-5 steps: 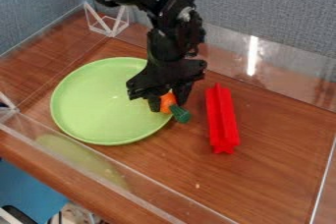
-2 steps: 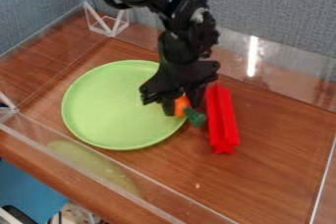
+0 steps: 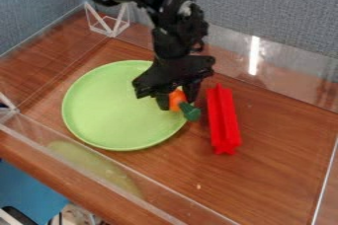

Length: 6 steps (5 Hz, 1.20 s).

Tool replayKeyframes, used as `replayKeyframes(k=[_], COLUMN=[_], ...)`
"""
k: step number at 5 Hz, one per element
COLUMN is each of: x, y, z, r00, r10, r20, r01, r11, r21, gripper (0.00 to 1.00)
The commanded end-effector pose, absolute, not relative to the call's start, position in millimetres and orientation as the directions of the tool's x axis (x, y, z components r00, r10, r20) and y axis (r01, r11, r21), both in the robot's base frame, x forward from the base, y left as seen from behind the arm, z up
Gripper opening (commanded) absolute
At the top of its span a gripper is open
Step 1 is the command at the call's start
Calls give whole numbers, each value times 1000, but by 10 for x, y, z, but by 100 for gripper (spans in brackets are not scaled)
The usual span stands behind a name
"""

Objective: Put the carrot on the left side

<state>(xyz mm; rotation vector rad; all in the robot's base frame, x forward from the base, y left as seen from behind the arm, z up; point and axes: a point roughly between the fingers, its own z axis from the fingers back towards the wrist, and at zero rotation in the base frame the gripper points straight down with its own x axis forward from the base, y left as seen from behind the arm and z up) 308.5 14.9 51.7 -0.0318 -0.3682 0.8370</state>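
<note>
orange and tapered, with a dark green stem end, the small toy carrot [image 3: 179,102] sat pinched in the closed black gripper [image 3: 173,93], hanging over the right rim of the round light green plate [image 3: 103,106], near the long red ridged bar [image 3: 222,118].

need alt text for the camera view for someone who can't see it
A black robot arm's gripper is shut on a small orange carrot with a green end, at the right edge of a round green plate. A long red ridged bar lies just right of it on a wooden table enclosed by clear walls.
</note>
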Motion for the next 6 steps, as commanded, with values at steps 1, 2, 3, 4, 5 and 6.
replayKeyframes(k=[1, 2, 3, 4, 5, 6], x=[3184, 3216, 3230, 3253, 3269, 3335], y=[216, 224, 199, 166, 140, 224], z=[589, 481, 504, 493, 490, 364], r00=[555, 530, 557, 587, 614, 638], r10=[752, 764, 736, 709, 681, 644], r20=[356, 368, 385, 391, 400, 421], r01=[-733, -752, -726, -698, -671, -638], r11=[645, 624, 656, 688, 717, 749], r21=[-217, -211, -204, -198, -190, -178], gripper=[0, 0, 100, 0, 0, 0])
